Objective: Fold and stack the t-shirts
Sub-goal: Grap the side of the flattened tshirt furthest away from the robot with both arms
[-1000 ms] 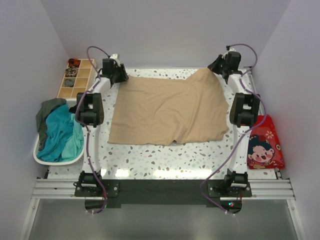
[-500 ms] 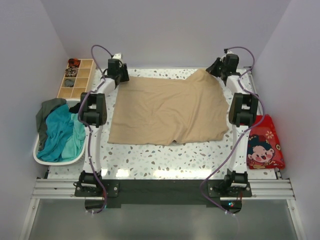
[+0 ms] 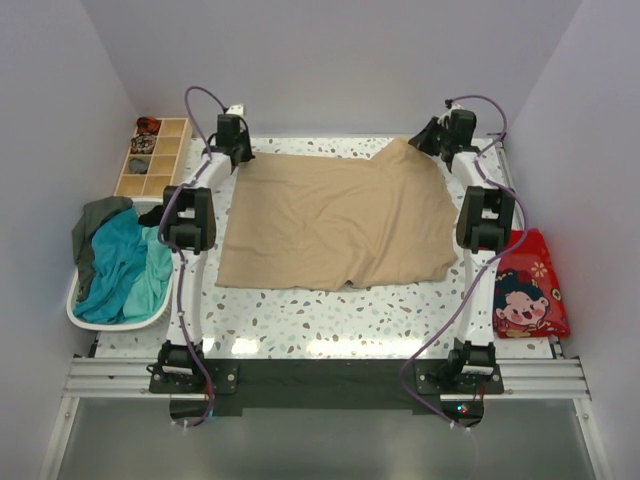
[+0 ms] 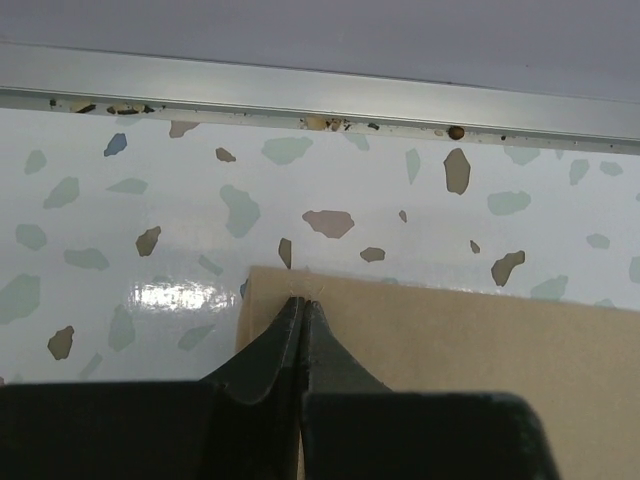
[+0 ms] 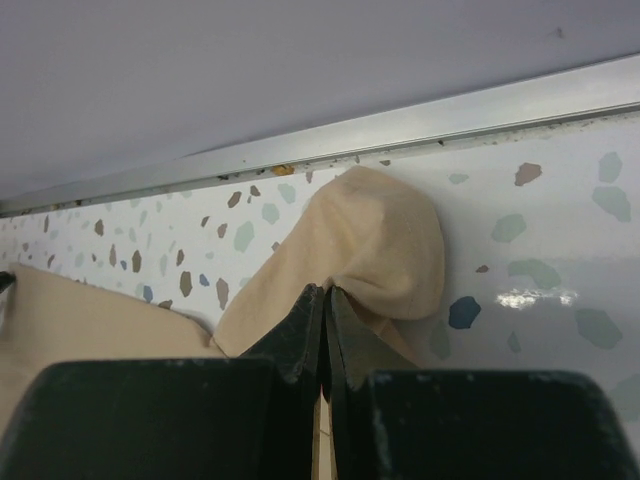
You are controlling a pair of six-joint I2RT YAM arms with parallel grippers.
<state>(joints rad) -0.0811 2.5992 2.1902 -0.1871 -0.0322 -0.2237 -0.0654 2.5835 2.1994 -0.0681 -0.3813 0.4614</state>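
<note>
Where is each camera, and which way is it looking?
Top camera: above and behind the arms, looking down on the table; both arms show.
Left wrist: on the left arm, facing the far rail; left gripper pinches the beige t-shirt corner.
Right wrist: likewise facing the far rail; right gripper holds a bunched corner.
All three share the beige t-shirt.

place: robot lab cell | evidence: plain walls (image 3: 330, 60), aluminium rail (image 3: 108, 378)
</note>
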